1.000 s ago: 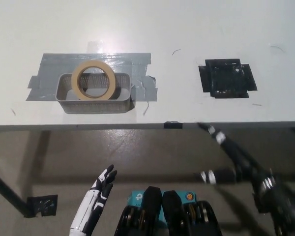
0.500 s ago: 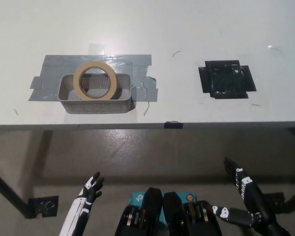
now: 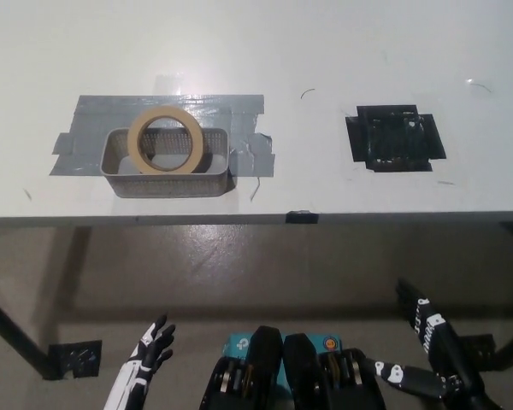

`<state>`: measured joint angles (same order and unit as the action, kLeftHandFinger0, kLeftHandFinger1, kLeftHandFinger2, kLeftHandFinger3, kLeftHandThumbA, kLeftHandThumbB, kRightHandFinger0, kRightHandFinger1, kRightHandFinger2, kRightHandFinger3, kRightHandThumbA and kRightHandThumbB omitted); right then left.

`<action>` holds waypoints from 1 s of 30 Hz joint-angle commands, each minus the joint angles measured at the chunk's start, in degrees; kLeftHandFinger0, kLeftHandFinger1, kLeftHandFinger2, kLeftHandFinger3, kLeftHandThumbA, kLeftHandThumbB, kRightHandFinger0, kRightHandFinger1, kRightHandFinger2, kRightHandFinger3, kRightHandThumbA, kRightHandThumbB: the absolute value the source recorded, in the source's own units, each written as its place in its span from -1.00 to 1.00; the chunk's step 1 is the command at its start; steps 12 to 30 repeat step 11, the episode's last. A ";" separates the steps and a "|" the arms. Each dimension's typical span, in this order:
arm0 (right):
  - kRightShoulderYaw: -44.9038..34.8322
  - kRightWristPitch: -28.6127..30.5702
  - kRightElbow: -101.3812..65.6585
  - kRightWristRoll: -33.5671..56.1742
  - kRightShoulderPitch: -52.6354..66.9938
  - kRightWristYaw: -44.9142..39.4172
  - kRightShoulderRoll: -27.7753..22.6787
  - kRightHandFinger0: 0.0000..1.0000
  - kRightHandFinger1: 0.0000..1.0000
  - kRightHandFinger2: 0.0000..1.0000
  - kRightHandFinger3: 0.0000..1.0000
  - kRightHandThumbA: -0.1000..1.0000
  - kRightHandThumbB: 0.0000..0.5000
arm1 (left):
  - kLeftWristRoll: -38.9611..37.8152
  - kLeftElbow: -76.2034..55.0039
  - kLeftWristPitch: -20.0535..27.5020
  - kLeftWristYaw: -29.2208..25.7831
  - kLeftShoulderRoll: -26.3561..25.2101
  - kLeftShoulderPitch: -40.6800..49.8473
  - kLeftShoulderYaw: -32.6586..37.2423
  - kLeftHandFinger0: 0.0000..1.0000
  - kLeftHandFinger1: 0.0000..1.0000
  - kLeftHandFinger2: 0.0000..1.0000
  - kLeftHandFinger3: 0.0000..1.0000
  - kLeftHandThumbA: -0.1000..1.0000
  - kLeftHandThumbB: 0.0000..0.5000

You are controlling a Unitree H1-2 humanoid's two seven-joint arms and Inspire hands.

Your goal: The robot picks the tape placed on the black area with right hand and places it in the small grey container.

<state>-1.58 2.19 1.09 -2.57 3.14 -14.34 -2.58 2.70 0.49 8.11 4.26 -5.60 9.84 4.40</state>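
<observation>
Our right hand (image 3: 427, 354) hangs low at the bottom right of the head view, below the edge of the desk (image 3: 325, 51), with its fingers spread and nothing in it. Our left hand (image 3: 150, 350) rests at the bottom left, also below the desk edge, open and empty.

We see the tape (image 3: 163, 141) leaning in the small grey container (image 3: 167, 181), its upper part above the rim and its hole facing up toward us. The black area (image 3: 396, 138) on the right side of the desk is bare.

From the right hand the tape lies far up and to the left, well apart, while the black area is almost straight above this hand. We judge that the placing is done and that no reach is needed.
</observation>
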 commanded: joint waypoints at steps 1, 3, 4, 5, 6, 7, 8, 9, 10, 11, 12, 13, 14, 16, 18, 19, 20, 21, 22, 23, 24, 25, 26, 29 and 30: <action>0.19 3.30 -0.54 1.99 0.46 1.05 -0.30 1.00 1.00 1.00 1.00 0.97 -0.54 | -0.95 -1.13 2.15 0.51 -0.42 0.97 -0.43 1.00 1.00 1.00 1.00 1.00 -0.48; 0.21 3.09 -0.83 2.04 0.95 1.01 -0.46 1.00 1.00 1.00 1.00 0.98 -0.55 | -1.01 -1.19 1.96 0.58 -0.30 1.27 -0.28 1.00 1.00 1.00 1.00 1.00 -0.47; 0.23 2.38 -1.24 1.80 1.18 1.11 -0.61 1.00 1.00 1.00 1.00 0.99 -0.52 | -1.06 -1.41 1.60 0.63 -0.21 1.24 -0.22 1.00 1.00 1.00 1.00 1.00 -0.44; 0.23 2.39 -1.26 1.81 1.20 1.15 -0.64 1.00 1.00 1.00 1.00 0.99 -0.52 | -1.08 -1.36 1.64 0.65 -0.19 1.17 -0.21 1.00 1.00 1.00 1.00 1.00 -0.44; 0.36 2.79 -1.14 1.74 1.26 1.09 -0.72 1.00 1.00 1.00 1.00 0.95 -0.57 | -1.05 -1.39 1.51 0.64 -0.23 1.18 -0.22 1.00 1.00 1.00 1.00 1.00 -0.37; 0.46 2.74 -1.35 1.66 1.73 1.15 -0.69 1.00 1.00 1.00 1.00 0.93 -0.57 | -0.85 -1.49 1.41 0.58 -0.24 1.44 -0.17 1.00 1.00 1.00 1.00 1.00 -0.36; 0.53 2.72 -1.62 1.61 2.12 1.13 -0.74 1.00 1.00 1.00 1.00 0.93 -0.57 | -0.63 -1.40 1.58 0.48 -0.18 1.65 -0.09 1.00 1.00 1.00 1.00 1.00 -0.35; 0.64 2.74 -1.67 1.47 2.41 1.11 -0.89 1.00 1.00 1.00 1.00 0.93 -0.54 | -0.54 -1.61 1.45 0.46 -0.10 1.89 0.01 1.00 1.00 1.00 1.00 1.00 -0.36; 0.75 2.62 -1.90 1.45 2.58 1.01 -1.03 1.00 1.00 1.00 1.00 0.94 -0.50 | -0.83 -1.72 1.31 0.67 -0.12 2.00 0.07 1.00 1.00 1.00 1.00 1.00 -0.40; 0.75 2.62 -1.90 1.45 2.58 1.01 -1.03 1.00 1.00 1.00 1.00 0.94 -0.50 | -0.83 -1.72 1.31 0.67 -0.12 2.00 0.07 1.00 1.00 1.00 1.00 1.00 -0.40; 0.75 2.62 -1.90 1.45 2.58 1.01 -1.03 1.00 1.00 1.00 1.00 0.94 -0.50 | -0.83 -1.72 1.31 0.67 -0.12 2.00 0.07 1.00 1.00 1.00 1.00 1.00 -0.40; 0.75 2.62 -1.90 1.45 2.58 1.01 -1.03 1.00 1.00 1.00 1.00 0.94 -0.50 | -0.83 -1.72 1.31 0.67 -0.12 2.00 0.07 1.00 1.00 1.00 1.00 1.00 -0.40; 0.75 2.62 -1.90 1.45 2.58 1.01 -1.03 1.00 1.00 1.00 1.00 0.94 -0.50 | -0.83 -1.72 1.31 0.67 -0.12 2.00 0.07 1.00 1.00 1.00 1.00 1.00 -0.40; 0.75 2.62 -1.90 1.45 2.58 1.01 -1.03 1.00 1.00 1.00 1.00 0.94 -0.50 | -0.83 -1.72 1.31 0.67 -0.12 2.00 0.07 1.00 1.00 1.00 1.00 1.00 -0.40; 0.75 2.62 -1.90 1.45 2.58 1.01 -1.03 1.00 1.00 1.00 1.00 0.94 -0.50 | -0.83 -1.72 1.31 0.67 -0.12 2.00 0.07 1.00 1.00 1.00 1.00 1.00 -0.40; 0.75 2.62 -1.90 1.45 2.58 1.01 -1.03 1.00 1.00 1.00 1.00 0.94 -0.50 | -0.83 -1.72 1.31 0.67 -0.12 2.00 0.07 1.00 1.00 1.00 1.00 1.00 -0.40; 0.75 2.62 -1.90 1.45 2.58 1.01 -1.03 1.00 1.00 1.00 1.00 0.94 -0.50 | -0.83 -1.72 1.31 0.67 -0.12 2.00 0.07 1.00 1.00 1.00 1.00 1.00 -0.40; 0.75 2.62 -1.90 1.45 2.58 1.01 -1.03 1.00 1.00 1.00 1.00 0.94 -0.50 | -0.83 -1.72 1.31 0.67 -0.12 2.00 0.07 1.00 1.00 1.00 1.00 1.00 -0.40; 0.75 2.62 -1.90 1.45 2.58 1.01 -1.03 1.00 1.00 1.00 1.00 0.94 -0.50 | -0.83 -1.72 1.31 0.67 -0.12 2.00 0.07 1.00 1.00 1.00 1.00 1.00 -0.40; 0.75 2.62 -1.90 1.45 2.58 1.01 -1.03 1.00 1.00 1.00 1.00 0.94 -0.50 | -0.83 -1.72 1.31 0.67 -0.12 2.00 0.07 1.00 1.00 1.00 1.00 1.00 -0.40; 0.75 2.62 -1.90 1.45 2.58 1.01 -1.03 1.00 1.00 1.00 1.00 0.94 -0.50 | -0.83 -1.72 1.31 0.67 -0.12 2.00 0.07 1.00 1.00 1.00 1.00 1.00 -0.40; 0.75 2.62 -1.90 1.45 2.58 1.01 -1.03 1.00 1.00 1.00 1.00 0.94 -0.50 | -0.83 -1.72 1.31 0.67 -0.12 2.00 0.07 1.00 1.00 1.00 1.00 1.00 -0.40; 0.75 2.62 -1.90 1.45 2.58 1.01 -1.03 1.00 1.00 1.00 1.00 0.94 -0.50 | -0.83 -1.72 1.31 0.67 -0.12 2.00 0.07 1.00 1.00 1.00 1.00 1.00 -0.40; 0.75 2.62 -1.90 1.45 2.58 1.01 -1.03 1.00 1.00 1.00 1.00 0.94 -0.50 | -0.83 -1.72 1.31 0.67 -0.12 2.00 0.07 1.00 1.00 1.00 1.00 1.00 -0.40; 0.75 2.62 -1.90 1.45 2.58 1.01 -1.03 1.00 1.00 1.00 1.00 0.94 -0.50 | -0.83 -1.72 1.31 0.67 -0.12 2.00 0.07 1.00 1.00 1.00 1.00 1.00 -0.40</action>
